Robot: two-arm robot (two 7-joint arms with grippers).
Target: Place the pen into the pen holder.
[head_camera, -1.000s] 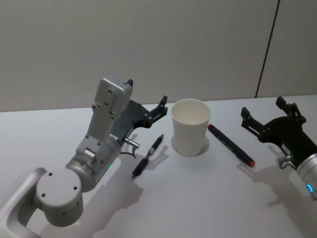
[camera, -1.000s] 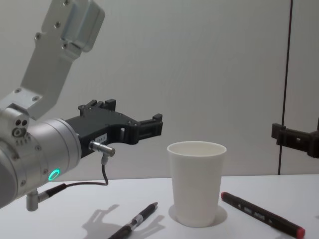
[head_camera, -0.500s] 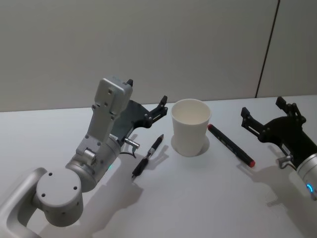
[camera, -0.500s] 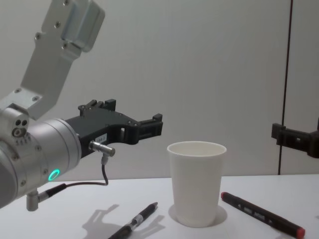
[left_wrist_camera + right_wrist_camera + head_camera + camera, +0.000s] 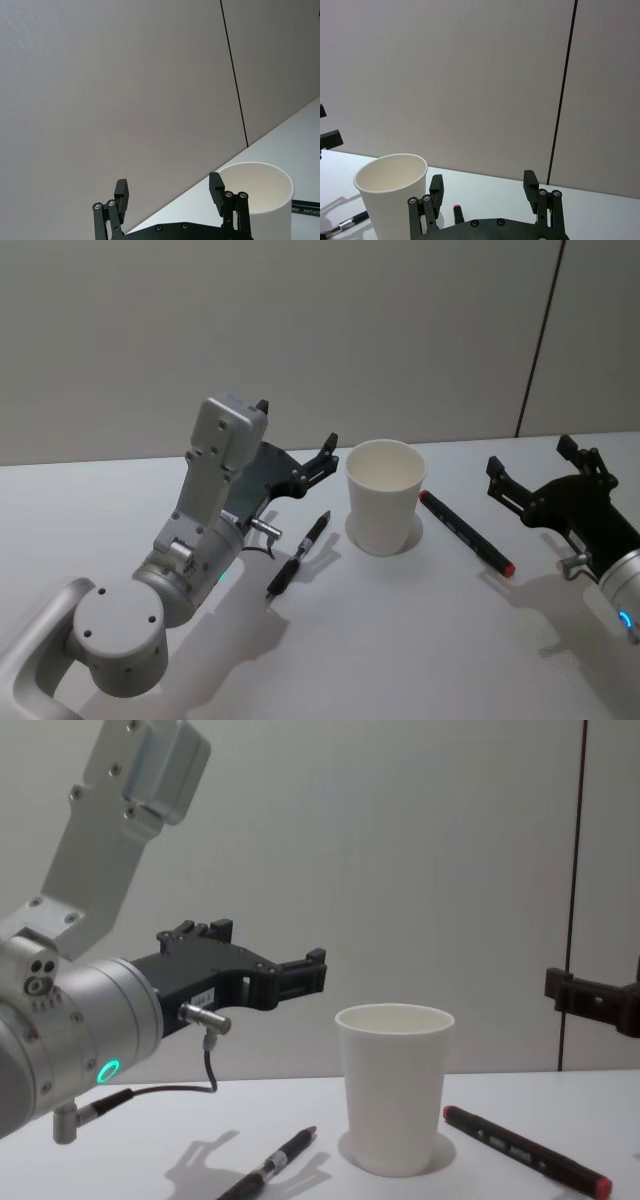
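The pen holder, a white paper cup, stands upright mid-table; it shows too in the chest view. A slim black pen lies on the table to its left. To its right lies a thicker black pen with a red end. My left gripper hovers open above the table, left of the cup and behind the slim pen, holding nothing; the left wrist view has the cup just beyond its fingers. My right gripper hangs open at the far right, past the red-ended pen, with nothing in it.
The white table runs back to a plain grey wall with a dark vertical seam. My left arm's grey links rise over the table's left side. A cable loops under the left wrist.
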